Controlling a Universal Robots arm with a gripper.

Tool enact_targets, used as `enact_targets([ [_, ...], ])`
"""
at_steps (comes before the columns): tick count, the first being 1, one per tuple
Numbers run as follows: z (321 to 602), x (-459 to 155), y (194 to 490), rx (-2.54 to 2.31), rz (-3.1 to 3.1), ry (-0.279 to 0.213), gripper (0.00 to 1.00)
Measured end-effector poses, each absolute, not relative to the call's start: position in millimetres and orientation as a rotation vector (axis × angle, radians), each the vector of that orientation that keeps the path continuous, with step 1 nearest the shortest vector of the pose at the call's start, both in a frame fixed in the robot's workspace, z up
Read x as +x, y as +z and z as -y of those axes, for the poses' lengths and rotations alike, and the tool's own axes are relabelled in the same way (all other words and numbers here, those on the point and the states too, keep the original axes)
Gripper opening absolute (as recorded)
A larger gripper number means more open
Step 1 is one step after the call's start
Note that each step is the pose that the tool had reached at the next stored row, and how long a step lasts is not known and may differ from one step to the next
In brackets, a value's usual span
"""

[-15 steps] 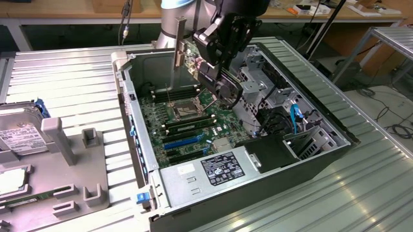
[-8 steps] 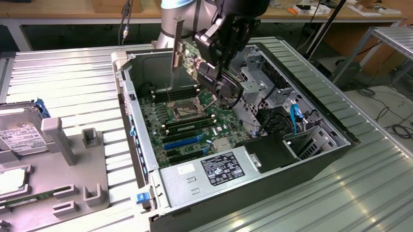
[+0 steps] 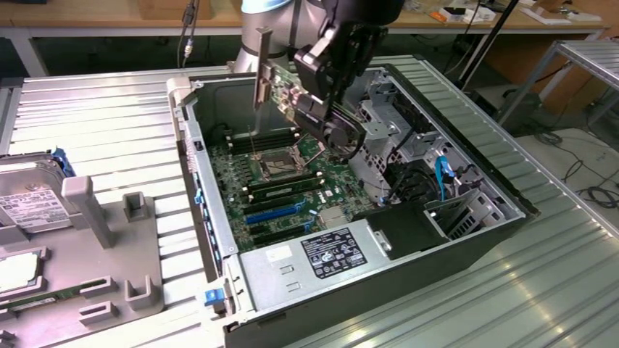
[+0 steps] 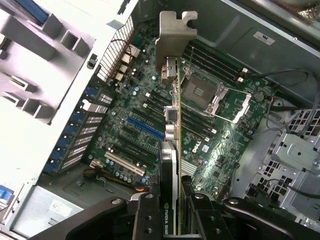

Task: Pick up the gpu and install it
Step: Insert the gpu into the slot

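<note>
Holding the gpu (image 3: 283, 90) high over the open case (image 3: 206, 217), well clear of the motherboard (image 3: 290, 156).

From the exterior view: hangs tilted under the arm (image 3: 263, 36), with the silver bracket (image 3: 261, 87) at the higher end, toward the exterior view's left, and the black end dipping toward the exterior view's right. Hovers roughly above the socket (image 3: 274, 165). Leaves the blue slot (image 3: 272, 213) apart, on the side of the power supply (image 3: 324, 250). Touches neither the motherboard nor the ribbed surface (image 3: 97, 116) around the case.

From the wrist view: shows the fingers (image 4: 145, 220) closed on the gpu's near end, one against each face, pinching it edge-on. Sends the long axis straight away from the fingers, ending in the bracket near the case's vented wall. Floats above the motherboard, seated in no slot. Seems to cross the line of the blue slot at an angle rather than run along it; judged not yet lined up. Puts the blue slot beside and below the gpu, not straight under its edge, as far as can be told.
</note>
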State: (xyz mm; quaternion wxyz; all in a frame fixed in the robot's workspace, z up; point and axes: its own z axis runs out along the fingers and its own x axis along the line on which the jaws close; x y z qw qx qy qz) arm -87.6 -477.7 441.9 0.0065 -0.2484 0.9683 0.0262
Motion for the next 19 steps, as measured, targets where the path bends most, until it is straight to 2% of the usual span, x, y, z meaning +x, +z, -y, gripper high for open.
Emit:
enact_targets([
  [19, 477.7, -87.6, 441.9, -0.958, -2.980, 0.083, 0.27],
])
